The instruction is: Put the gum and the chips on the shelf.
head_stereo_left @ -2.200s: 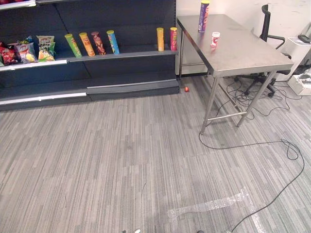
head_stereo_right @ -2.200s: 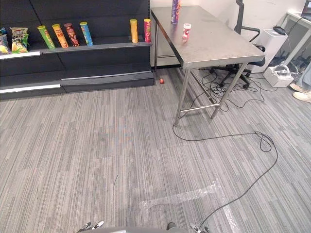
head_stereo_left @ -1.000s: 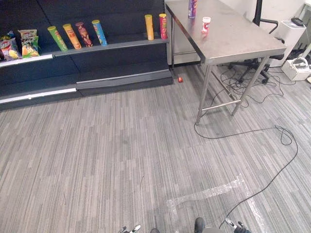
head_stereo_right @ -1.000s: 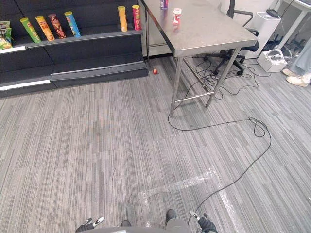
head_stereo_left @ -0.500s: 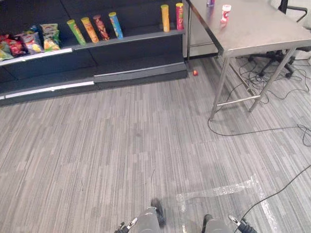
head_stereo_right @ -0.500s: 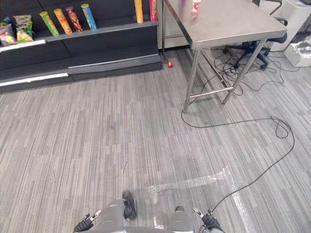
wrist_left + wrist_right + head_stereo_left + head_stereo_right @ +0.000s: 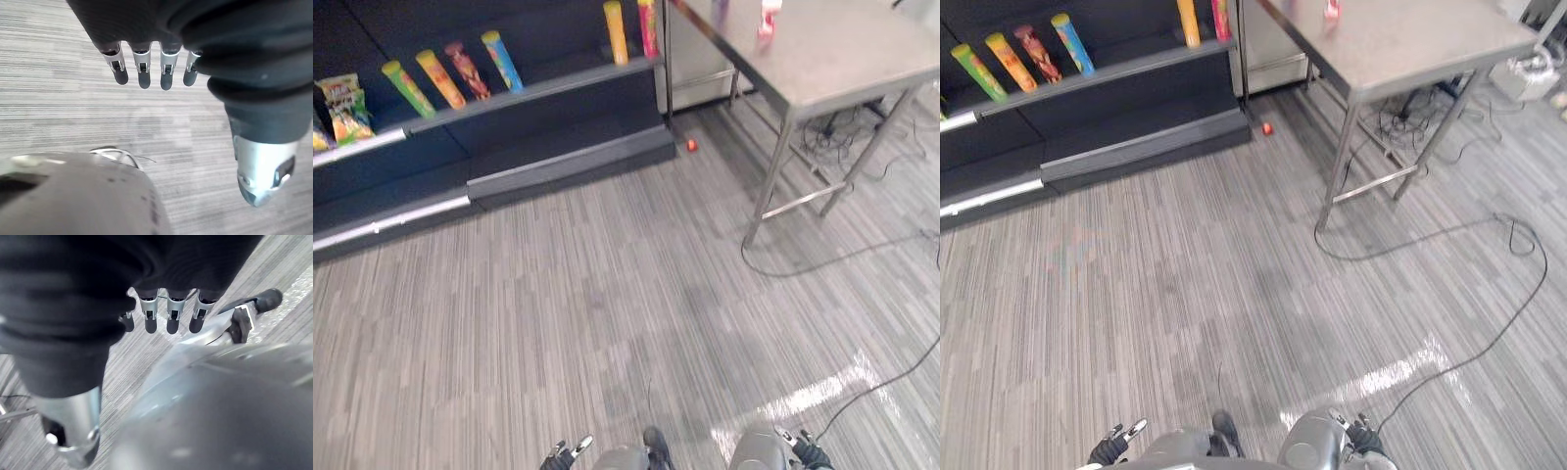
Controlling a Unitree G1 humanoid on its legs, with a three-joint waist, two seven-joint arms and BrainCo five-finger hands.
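Both task items stand on the steel table [image 7: 847, 59] at the upper right of the head views: the gum [image 7: 767, 18], a small white-and-red bottle, and beside it toward the left a purple tube cut by the top edge, by the look of it the chips [image 7: 720, 8]. Neither is in a hand. The left hand [image 7: 560, 456] and the right hand [image 7: 801, 452] hang low at the bottom edge, well apart from the table. In the wrist views the left fingers [image 7: 143, 73] and the right fingers [image 7: 169, 318] point down, straight and relaxed, holding nothing.

The step in hand looks like the approach – nothing can be grasped from here. To do it well the robot should turn toward the upper right, square up to the table's near long edge, and only then raise an arm. The gum is light and narrow, so a gentle side grasp would keep it upright. The tall tube tips easily and wants a grip around its middle.

The shelf [image 7: 558, 90] crosses the upper left, already carrying a row of leaning tubes [image 7: 438, 78], two more upright near its right end [image 7: 615, 29] and snack bags [image 7: 342, 103] at the far left. A gap between the two tube groups offers room. On the floor [image 7: 607, 294] a small red object [image 7: 691, 145] lies by the shelf's base, and shiny tape [image 7: 813, 392] at the lower right – both worth stepping around, as is the nearest table leg [image 7: 769, 186].
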